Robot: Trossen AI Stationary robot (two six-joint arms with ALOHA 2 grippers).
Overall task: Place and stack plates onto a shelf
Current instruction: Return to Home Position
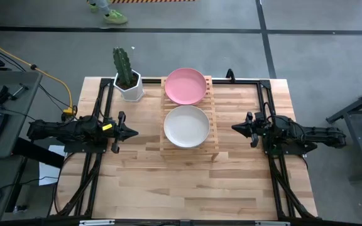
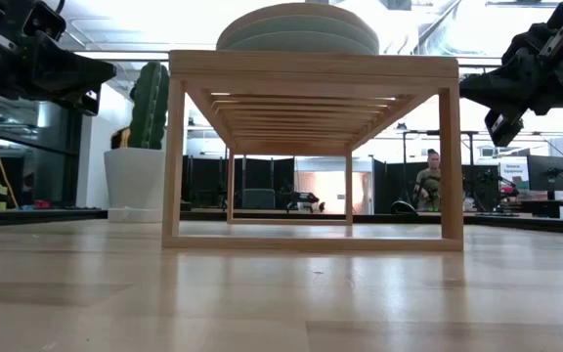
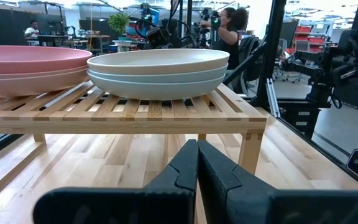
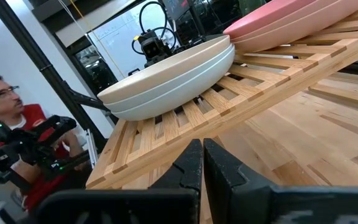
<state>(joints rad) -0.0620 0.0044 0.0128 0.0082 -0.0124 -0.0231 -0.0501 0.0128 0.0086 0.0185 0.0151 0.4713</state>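
The light-wood slatted shelf (image 1: 189,119) stands in the middle of the table and carries two stacks of plates. A pink stack (image 1: 185,85) sits on its far half. A stack with the beige plate on top of mint green ones (image 1: 186,125) sits on its near half. The left wrist view shows both stacks resting by their bases on the slats: pink (image 3: 30,65), beige over mint (image 3: 158,71). My left gripper (image 1: 134,132) hovers left of the shelf, shut and empty. My right gripper (image 1: 234,128) hovers right of the shelf, shut and empty.
A white pot with a cactus (image 1: 127,74) stands at the table's far left, beside the shelf's far end. Black frame rails (image 1: 97,163) run along both sides of the table. Bare wood lies in front of the shelf. People stand in the room beyond the table.
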